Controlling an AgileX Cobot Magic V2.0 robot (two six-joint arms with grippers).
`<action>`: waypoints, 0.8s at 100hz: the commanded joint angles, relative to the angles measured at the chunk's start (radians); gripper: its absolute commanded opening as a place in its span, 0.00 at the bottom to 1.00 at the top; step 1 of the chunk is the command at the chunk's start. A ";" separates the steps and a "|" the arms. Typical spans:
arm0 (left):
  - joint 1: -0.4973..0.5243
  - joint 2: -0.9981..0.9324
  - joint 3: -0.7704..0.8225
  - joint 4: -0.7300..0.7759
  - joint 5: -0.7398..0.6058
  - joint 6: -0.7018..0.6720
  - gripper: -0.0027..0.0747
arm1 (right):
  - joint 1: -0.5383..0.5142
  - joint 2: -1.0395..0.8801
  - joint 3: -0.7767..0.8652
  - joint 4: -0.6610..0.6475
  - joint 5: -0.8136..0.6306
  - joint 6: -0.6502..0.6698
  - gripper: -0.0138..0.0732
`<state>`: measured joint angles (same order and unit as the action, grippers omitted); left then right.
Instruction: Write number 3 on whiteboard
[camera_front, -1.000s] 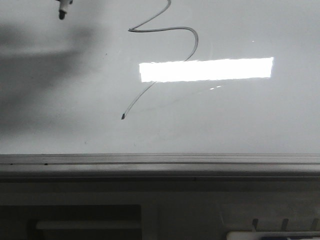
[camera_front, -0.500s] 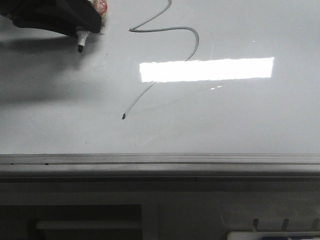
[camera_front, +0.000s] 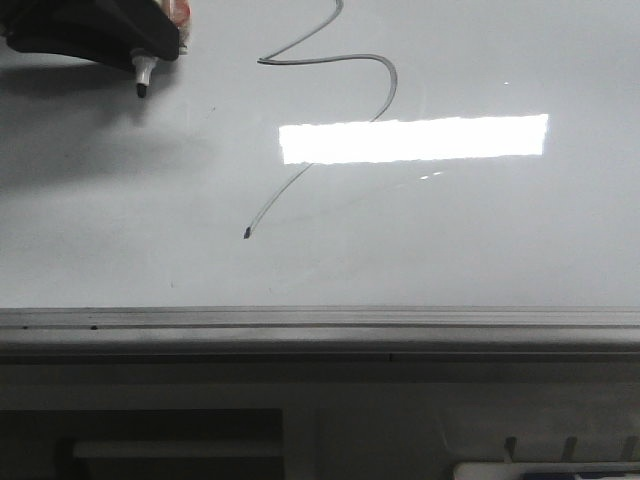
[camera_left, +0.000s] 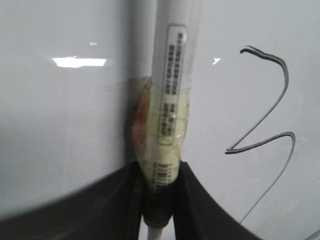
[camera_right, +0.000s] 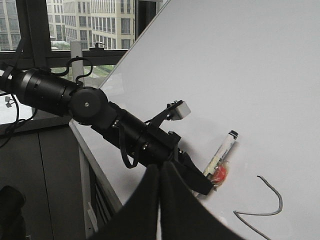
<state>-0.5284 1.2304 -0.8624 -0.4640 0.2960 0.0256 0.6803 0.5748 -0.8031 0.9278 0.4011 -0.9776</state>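
The whiteboard (camera_front: 450, 250) fills the front view, with a bright rectangular reflection on it. The number 3 (camera_front: 385, 85) is a thin dark grey wavy line with a long slanting tail ending in a dot (camera_front: 246, 233); it also shows in the left wrist view (camera_left: 280, 100) and partly in the right wrist view (camera_right: 270, 207). My left gripper (camera_front: 150, 45) is at the top left, shut on a white marker (camera_left: 170, 100) wrapped in tape; the marker's tip (camera_front: 141, 90) points down, left of the 3. My right gripper (camera_right: 160, 200) is shut and empty, off the board's side.
The board's grey metal frame edge (camera_front: 320, 325) runs across the front view below the board. A dark grey tray-like structure (camera_front: 170, 440) lies under it. My left arm (camera_right: 75, 100) reaches across the board's edge in the right wrist view.
The left gripper with the marker came down into view from the top left, then shifted slightly left and up. The drawn line has not changed.
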 joint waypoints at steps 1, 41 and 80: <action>0.018 -0.012 -0.027 0.024 -0.082 0.000 0.01 | -0.008 0.005 -0.022 0.029 -0.056 0.000 0.10; 0.018 0.033 -0.027 0.024 -0.078 0.000 0.12 | -0.008 0.005 -0.020 0.029 -0.053 0.000 0.10; 0.018 0.040 -0.027 0.024 -0.081 0.000 0.31 | -0.008 0.005 -0.020 0.029 -0.053 0.000 0.10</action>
<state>-0.5271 1.2564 -0.8708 -0.4638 0.2960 0.0275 0.6803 0.5748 -0.7988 0.9294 0.4011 -0.9776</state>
